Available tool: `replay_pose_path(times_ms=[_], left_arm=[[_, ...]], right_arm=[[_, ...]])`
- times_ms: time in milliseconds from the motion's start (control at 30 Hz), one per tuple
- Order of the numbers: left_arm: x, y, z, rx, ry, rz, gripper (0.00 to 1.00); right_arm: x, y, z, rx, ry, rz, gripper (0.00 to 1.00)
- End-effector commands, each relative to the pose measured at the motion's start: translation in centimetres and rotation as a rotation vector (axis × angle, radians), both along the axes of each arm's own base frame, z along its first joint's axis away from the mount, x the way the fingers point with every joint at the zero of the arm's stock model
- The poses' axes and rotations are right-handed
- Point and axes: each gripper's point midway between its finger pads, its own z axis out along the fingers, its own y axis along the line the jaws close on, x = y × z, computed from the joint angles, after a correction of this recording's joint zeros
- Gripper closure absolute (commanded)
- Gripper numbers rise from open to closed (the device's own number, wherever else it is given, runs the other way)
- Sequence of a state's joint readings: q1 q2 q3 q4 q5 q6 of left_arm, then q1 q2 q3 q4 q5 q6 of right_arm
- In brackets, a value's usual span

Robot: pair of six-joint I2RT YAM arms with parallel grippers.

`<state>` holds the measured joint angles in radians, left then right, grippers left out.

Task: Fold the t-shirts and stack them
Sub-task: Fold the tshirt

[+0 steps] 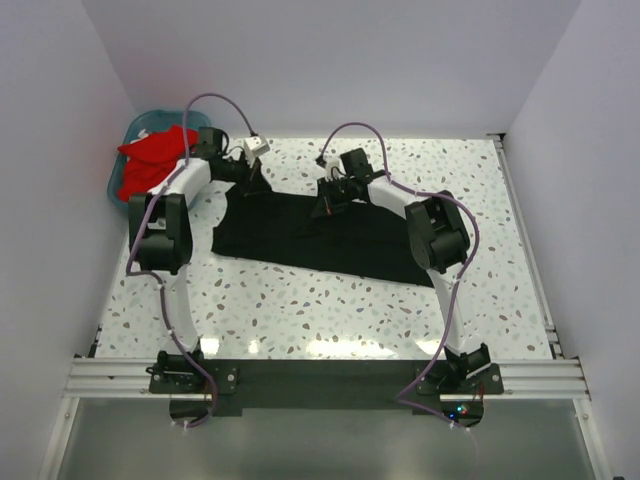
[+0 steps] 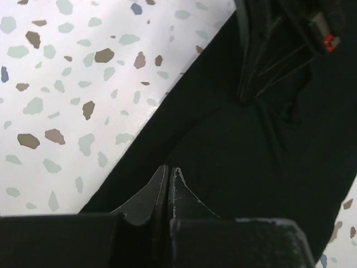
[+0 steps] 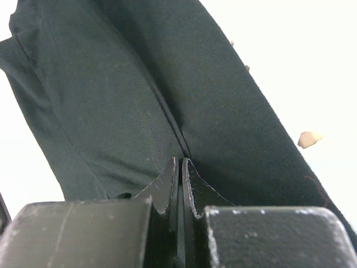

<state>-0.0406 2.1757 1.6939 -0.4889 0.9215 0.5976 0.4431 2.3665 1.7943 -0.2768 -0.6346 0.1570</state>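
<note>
Black t-shirt flat mid-frame on worktop | left end effector is shut above it and right end effector pinches a fold inside it | risk: I judge thin pinches may slip, or uneven lift skews fold

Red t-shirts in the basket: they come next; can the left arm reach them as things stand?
Probably not yet: the left tool is shut above the black t-shirt. Once opened, likely yes; nothing blocks the red t-shirts.

Big t-shirt on table; other t-shirts in basket, far left.
</note>
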Motion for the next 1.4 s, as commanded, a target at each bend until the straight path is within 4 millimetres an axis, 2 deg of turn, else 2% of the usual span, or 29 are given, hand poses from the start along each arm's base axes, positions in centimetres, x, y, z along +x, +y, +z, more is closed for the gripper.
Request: replay_pose_path(times_ms=[0, 133, 200, 300, 400, 533, 633, 733, 800, 867, 900, 933, 967, 1000, 1067, 1100, 1133, 1167, 1233, 1367], left_arm=[[-2.2, -0.3, 2.7, -0.020, -0.088, -0.103, 1.00], [-5.4, -0.3, 1.0, 0.004, -0.043, -0.158, 1.00], [-6.4, -0.3, 0.2, 0.018, -0.042, -0.193, 1.00], [-8.7, -0.1, -1.7, 0.036, 0.012, -0.228, 1.00], [-10.2, -0.2, -3.4, 0.068, 0.041, -0.249, 1.00], [-10.7, 0.0, -5.9, 0.137, 0.091, -0.229, 1.00], [-10.2, 0.4, -6.7, 0.169, 0.107, -0.185, 0.90], [-9.9, 0.8, -6.1, 0.176, 0.105, -0.168, 0.74], [-9.9, 1.1, -4.7, 0.155, 0.103, -0.160, 0.64], [-9.4, 1.5, -2.0, 0.102, 0.079, -0.111, 0.58], [-8.4, 2.0, 0.3, 0.087, 0.008, -0.078, 0.57], [-8.2, 2.1, 1.4, 0.075, 0.009, -0.033, 0.57], [-8.5, 2.3, 1.7, 0.076, 0.005, -0.005, 0.56], [-7.7, 2.5, 4.1, 0.077, -0.085, 0.029, 0.56], [-8.1, 3.3, 4.1, 0.094, -0.055, 0.130, 0.55], [-7.7, 3.7, 4.9, 0.105, -0.063, 0.196, 0.53], [-7.9, 3.9, 4.9, 0.111, -0.050, 0.219, 0.50], [-8.0, 4.0, 4.9, 0.120, -0.038, 0.232, 0.42], [-8.9, 3.9, 4.2, 0.127, 0.043, 0.264, 0.42], [-10.4, 2.7, 2.1, 0.166, 0.172, 0.349, 0.44]], right_arm=[[1.7, -0.6, 2.2, -0.005, -0.084, -0.032, 1.00], [1.9, -0.6, 2.1, -0.003, -0.080, -0.044, 1.00], [1.9, -0.7, 2.1, -0.006, -0.081, -0.049, 1.00], [2.1, -1.0, 1.9, -0.006, -0.074, -0.061, 1.00], [2.3, -1.0, 1.8, -0.004, -0.073, -0.068, 1.00], [2.3, -0.9, 1.6, -0.002, -0.066, -0.066, 1.00], [2.3, -0.9, 1.7, -0.003, -0.066, -0.065, 1.00], [2.1, -0.9, 2.0, 0.006, -0.065, -0.054, 1.00], [2.1, -0.7, 2.9, 0.019, -0.073, -0.038, 1.00], [2.2, -0.6, 5.0, 0.041, -0.111, -0.015, 0.90], [2.3, -0.8, 5.7, 0.045, -0.126, -0.012, 0.82], [2.4, -0.9, 7.6, 0.059, -0.159, -0.008, 0.79], [2.7, -1.4, 8.5, 0.063, -0.186, -0.003, 0.76], [2.5, -1.9, 9.2, 0.058, -0.185, -0.003, 0.70], [2.8, -3.5, 11.0, 0.045, -0.216, -0.010, 0.66], [2.4, -4.4, 11.0, 0.015, -0.214, 0.007, 0.62], [2.4, -5.3, 11.1, -0.002, -0.202, -0.005, 0.62], [3.0, -7.2, 11.1, -0.047, -0.226, -0.015, 0.62], [2.2, -10.0, 10.3, -0.145, -0.204, 0.008, 0.63], [1.3, -17.2, 8.0, -0.388, -0.176, 0.042, 0.66]])
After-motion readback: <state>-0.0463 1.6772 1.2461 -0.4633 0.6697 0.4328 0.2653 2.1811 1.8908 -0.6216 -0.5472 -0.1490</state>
